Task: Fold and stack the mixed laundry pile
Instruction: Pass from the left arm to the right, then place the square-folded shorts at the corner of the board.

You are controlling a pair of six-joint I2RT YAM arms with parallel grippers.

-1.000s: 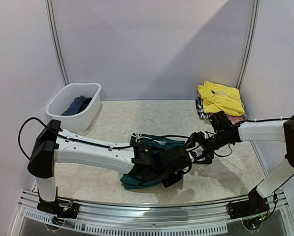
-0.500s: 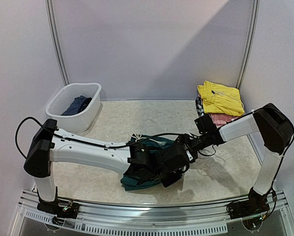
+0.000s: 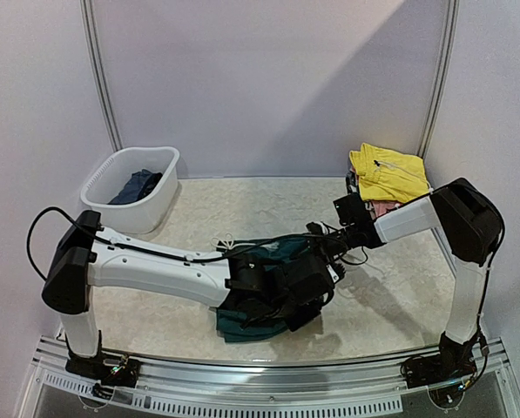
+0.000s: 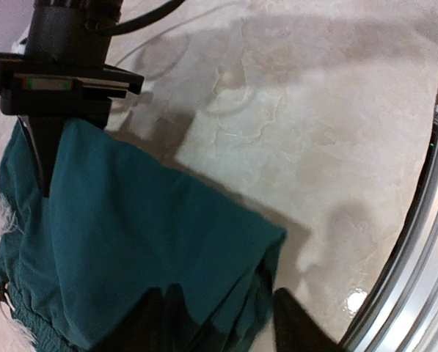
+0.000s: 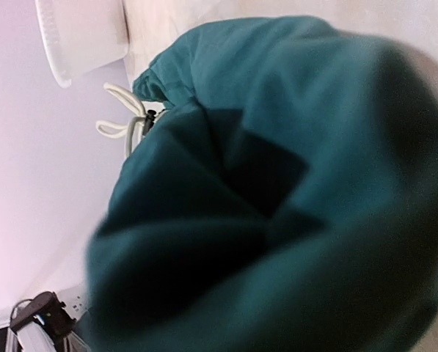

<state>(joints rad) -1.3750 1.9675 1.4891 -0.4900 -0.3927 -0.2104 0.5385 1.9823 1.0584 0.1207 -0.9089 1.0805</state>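
Note:
Dark teal shorts (image 3: 275,253) lie bunched mid-table, their white drawstring (image 3: 227,244) trailing left. My left gripper (image 3: 305,296) hovers over their near right part. In the left wrist view its jaws (image 4: 222,323) stand apart over a folded corner of the shorts (image 4: 145,235), the right finger out over bare table. My right gripper (image 3: 316,237) is at the shorts' far right edge; the left wrist view shows it (image 4: 46,176) shut on a raised edge. Teal cloth (image 5: 292,95) fills the right wrist view and hides its fingers; the drawstring (image 5: 123,117) shows beside it.
A white tub (image 3: 155,205) at the back left holds a dark blue garment (image 3: 136,185). A yellow garment (image 3: 388,172) tops a stack at the back right. The metal front rail (image 3: 268,383) runs along the near edge, close to my left gripper (image 4: 424,242).
My right arm swung left to the shorts and shut on their far right edge. My left gripper's jaws have come apart. The shorts shifted slightly.

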